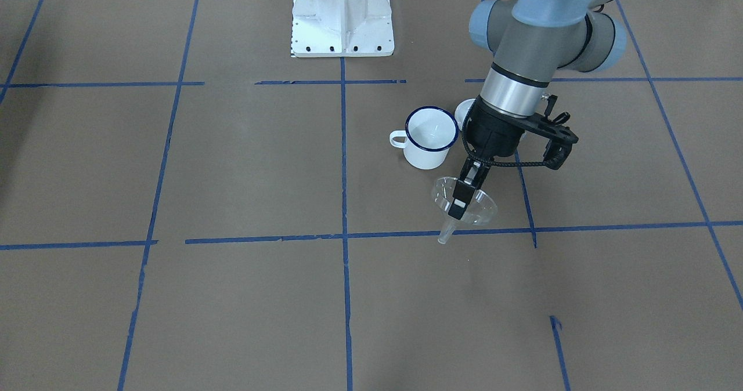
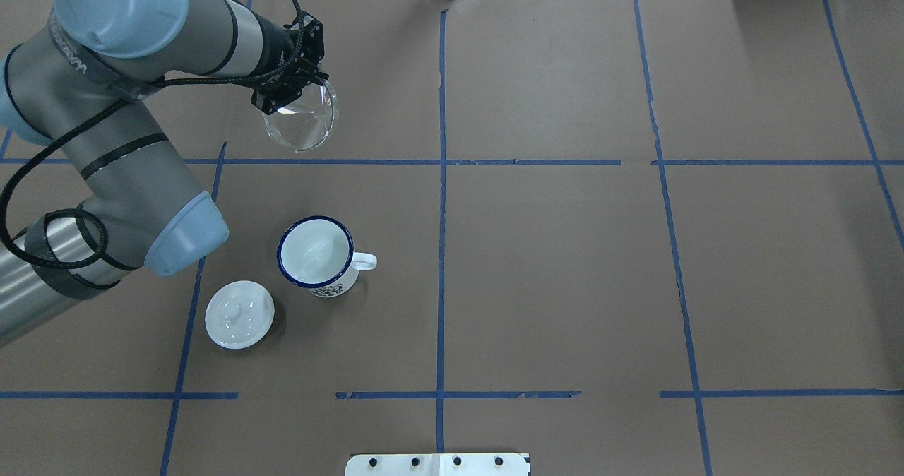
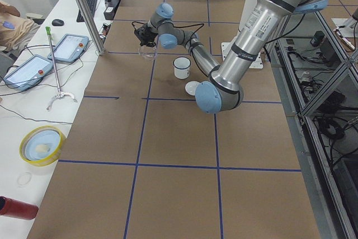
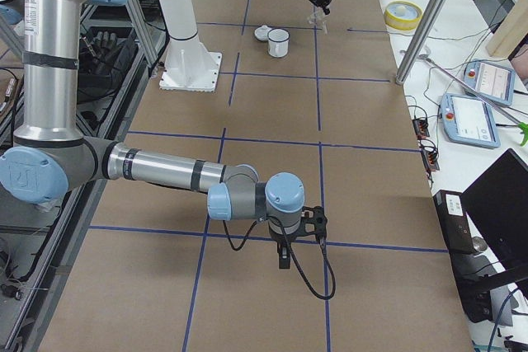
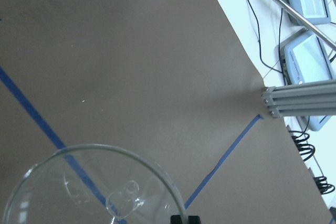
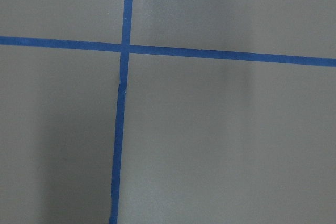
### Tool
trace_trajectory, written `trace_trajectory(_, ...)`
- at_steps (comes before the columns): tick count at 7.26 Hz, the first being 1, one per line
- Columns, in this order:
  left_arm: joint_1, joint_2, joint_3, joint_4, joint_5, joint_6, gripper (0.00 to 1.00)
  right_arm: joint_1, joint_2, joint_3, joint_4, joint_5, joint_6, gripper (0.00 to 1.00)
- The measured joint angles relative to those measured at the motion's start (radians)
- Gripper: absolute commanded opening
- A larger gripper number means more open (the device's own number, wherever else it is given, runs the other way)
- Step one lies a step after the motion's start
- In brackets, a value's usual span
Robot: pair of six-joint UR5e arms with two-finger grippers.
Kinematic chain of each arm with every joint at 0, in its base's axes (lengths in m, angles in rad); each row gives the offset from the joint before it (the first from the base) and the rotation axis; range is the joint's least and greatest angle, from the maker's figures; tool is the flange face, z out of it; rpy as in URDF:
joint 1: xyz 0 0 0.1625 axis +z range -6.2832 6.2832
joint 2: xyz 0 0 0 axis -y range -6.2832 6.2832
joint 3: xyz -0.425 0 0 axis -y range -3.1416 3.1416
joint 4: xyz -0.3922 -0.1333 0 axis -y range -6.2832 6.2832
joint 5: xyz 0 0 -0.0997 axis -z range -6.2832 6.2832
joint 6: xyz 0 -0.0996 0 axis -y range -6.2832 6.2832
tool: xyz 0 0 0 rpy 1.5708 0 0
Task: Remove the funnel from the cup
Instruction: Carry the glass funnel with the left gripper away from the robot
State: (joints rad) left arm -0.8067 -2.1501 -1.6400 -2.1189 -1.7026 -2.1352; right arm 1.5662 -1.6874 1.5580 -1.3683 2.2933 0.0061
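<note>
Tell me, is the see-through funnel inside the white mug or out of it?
Out. The clear transparent funnel is held in the fingers of the left gripper, apart from the empty white enamel mug.

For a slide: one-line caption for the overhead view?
Left tool grips the clear funnel by its rim, away from the empty white cup and lid.

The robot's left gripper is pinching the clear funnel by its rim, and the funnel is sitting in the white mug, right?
Not quite. The left gripper does pinch the funnel by its rim, but the funnel is not in the cup. It is held well apart from the cup, which stands empty. The overhead exterior view shows this plainly.
</note>
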Motion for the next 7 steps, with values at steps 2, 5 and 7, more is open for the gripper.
trace_trajectory(2,-0.001,0.007,0.184,-0.296,0.148,-0.112,0.0,0.0,0.0,0.0,0.0,0.0,0.0,1.0)
trace_trajectory(5,0.002,0.04,0.324,-0.568,0.218,-0.168,0.0,0.0,0.0,-0.001,0.0,0.0,0.0,1.0)
trace_trajectory(7,0.009,0.047,0.372,-0.657,0.22,-0.173,0.0,0.0,0.0,-0.001,0.0,0.0,0.0,1.0)
